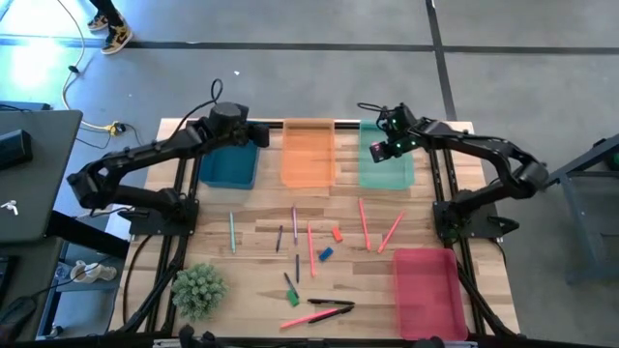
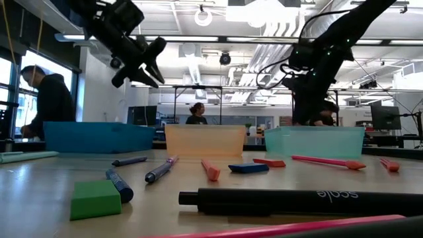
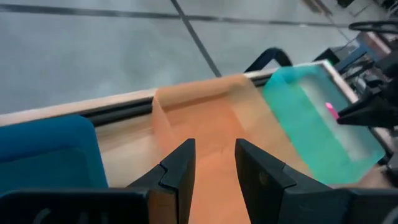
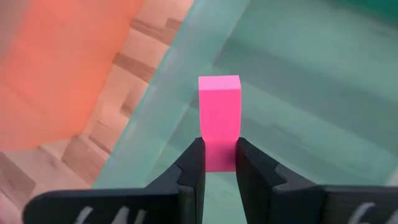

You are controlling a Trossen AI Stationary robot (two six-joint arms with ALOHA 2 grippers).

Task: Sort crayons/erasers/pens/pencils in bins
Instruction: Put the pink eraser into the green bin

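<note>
My right gripper (image 1: 379, 150) (image 4: 219, 146) hangs over the green bin (image 1: 389, 164) (image 4: 298, 74), near the bin wall that faces the orange bin, and is shut on a pink eraser block (image 4: 219, 112). At the far left, my left gripper (image 1: 261, 132) (image 3: 214, 152) stands open and holds nothing, above the gap between the blue bin (image 1: 229, 164) and the orange bin (image 1: 309, 153). A red-orange eraser (image 1: 337, 233), a blue eraser (image 1: 325, 254) and a green eraser (image 1: 292, 297) lie flat on the table among pens and pencils. My right gripper pinches the pink block's near end (image 4: 219, 157) between its two fingers. The rest of the block sticks out past the fingertips. The fingers slant down from above. The block is lifted clear, above the inside of the green bin.
The red-pink bin (image 1: 428, 290) sits at the near right. A small green plant (image 1: 198, 290) stands near the front left. Pink sticks (image 1: 365, 224), pens (image 1: 329, 304) and pencils (image 1: 232, 232) lie scattered over the table's middle. People show in the room beyond the table.
</note>
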